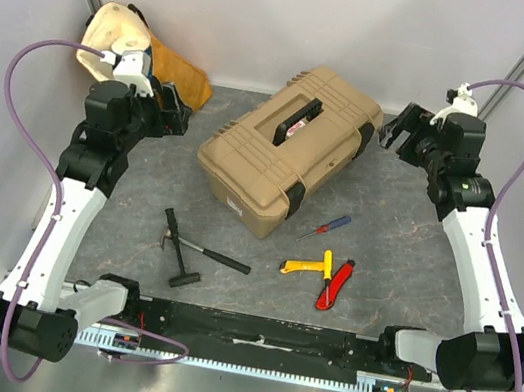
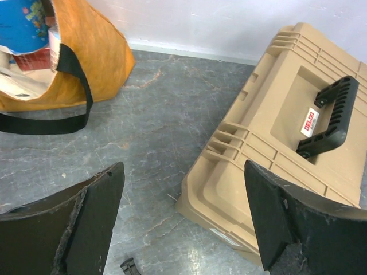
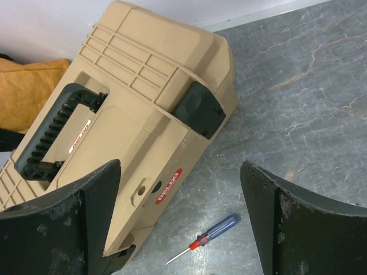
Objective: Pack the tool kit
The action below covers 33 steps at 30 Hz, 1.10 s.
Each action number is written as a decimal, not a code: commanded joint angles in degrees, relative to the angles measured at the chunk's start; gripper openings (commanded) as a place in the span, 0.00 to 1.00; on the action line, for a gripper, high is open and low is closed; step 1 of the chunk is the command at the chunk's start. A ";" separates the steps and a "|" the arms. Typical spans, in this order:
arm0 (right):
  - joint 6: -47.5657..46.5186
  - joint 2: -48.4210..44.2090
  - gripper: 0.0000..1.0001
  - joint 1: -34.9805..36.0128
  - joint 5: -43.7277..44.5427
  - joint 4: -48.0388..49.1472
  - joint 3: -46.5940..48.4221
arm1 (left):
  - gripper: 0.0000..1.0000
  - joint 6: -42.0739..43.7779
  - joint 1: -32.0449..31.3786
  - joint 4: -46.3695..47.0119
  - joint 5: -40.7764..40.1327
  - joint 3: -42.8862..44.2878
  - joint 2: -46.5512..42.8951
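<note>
The tan toolbox [image 1: 286,147] sits shut at the table's middle, black handle [image 1: 295,119] on top, black latches on its front. It also shows in the left wrist view [image 2: 275,143] and the right wrist view [image 3: 132,109]. In front of it lie a black hammer [image 1: 193,250], a red-blue screwdriver [image 1: 325,228] [image 3: 209,236], a yellow-handled tool [image 1: 313,266] and a red knife [image 1: 334,286]. My left gripper [image 1: 178,108] is open and empty, left of the box. My right gripper [image 1: 399,129] is open and empty, right of the box.
A yellow-cream cloth bag [image 1: 149,59] with a black strap [image 2: 69,109] lies at the back left by the wall. White walls close in the table at the back and sides. A black rail [image 1: 258,333] runs along the near edge.
</note>
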 commanded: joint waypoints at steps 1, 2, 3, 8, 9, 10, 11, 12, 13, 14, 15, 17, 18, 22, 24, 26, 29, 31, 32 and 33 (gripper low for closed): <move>0.84 -2.34 0.92 -0.07 -2.20 1.73 -1.75 | 0.91 -1.10 0.09 1.26 5.45 -1.09 -1.69; 1.45 -2.35 0.92 -0.15 -2.82 2.00 -2.37 | 0.91 -0.75 0.00 1.53 7.12 -1.35 -1.78; 1.89 -2.43 0.92 -0.07 -3.52 2.43 -2.98 | 0.92 -0.57 0.09 2.14 8.88 -1.62 -1.69; 4.87 -2.70 0.93 1.69 -8.70 6.38 -7.90 | 0.97 -1.10 0.09 3.55 15.04 -1.79 1.64; 5.84 -2.70 0.92 2.74 -10.02 7.52 -9.13 | 0.98 -0.93 0.00 3.99 16.70 -1.88 2.69; 6.80 -2.78 0.93 3.44 -11.08 9.10 -10.45 | 0.99 -0.75 0.09 4.43 18.03 -2.06 3.66; 8.12 -2.70 0.93 4.23 -11.96 10.94 -11.77 | 0.99 -0.75 0.09 4.95 19.34 -2.14 4.63; 9.70 -2.70 0.93 4.85 -13.44 12.70 -13.26 | 0.99 -0.75 0.17 5.57 20.31 -2.23 5.94; 11.02 -2.52 0.93 5.55 -14.42 15.07 -14.58 | 0.99 -0.84 0.00 6.18 21.45 -2.41 6.82; 12.60 -2.17 0.93 6.26 -15.47 17.09 -15.81 | 0.99 -0.92 0.09 6.97 22.77 -2.41 7.96; 13.83 -1.82 0.93 6.96 -15.65 19.46 -16.69 | 0.99 -1.45 0.09 7.68 23.74 -2.41 8.93; 16.73 -0.42 0.93 8.10 -15.83 21.85 -17.67 | 0.99 -4.16 0.00 9.34 24.45 -2.41 11.39; 18.14 0.20 0.94 8.46 -15.83 22.56 -17.93 | 0.98 -5.13 0.09 10.14 26.02 -2.23 12.71; 23.59 3.18 0.93 9.69 -15.93 26.26 -18.46 | 0.93 -6.81 0.00 10.41 27.62 -0.30 18.07; 25.52 4.33 0.91 10.22 -14.70 26.43 -18.81 | 0.92 -6.81 0.00 10.41 27.09 -0.47 19.57; 26.93 5.65 0.87 10.30 -13.82 26.26 -19.07 | 0.91 -6.46 0.00 10.06 27.70 -0.83 20.45; 28.34 7.67 0.77 10.31 -12.23 24.86 -18.81 | 0.89 -6.55 -0.09 8.48 27.53 -1.61 20.90; 28.61 8.90 0.68 10.31 -12.32 25.37 -18.90 | 0.88 -6.81 -0.09 8.03 28.49 -2.58 20.46; 28.78 9.51 0.65 10.39 -12.23 25.99 -18.90 | 0.88 -6.99 -0.09 8.03 29.19 -3.19 20.11; 28.79 9.95 0.63 10.39 -12.14 26.51 -18.99 | 0.88 -7.16 0.00 8.21 29.81 -3.81 19.84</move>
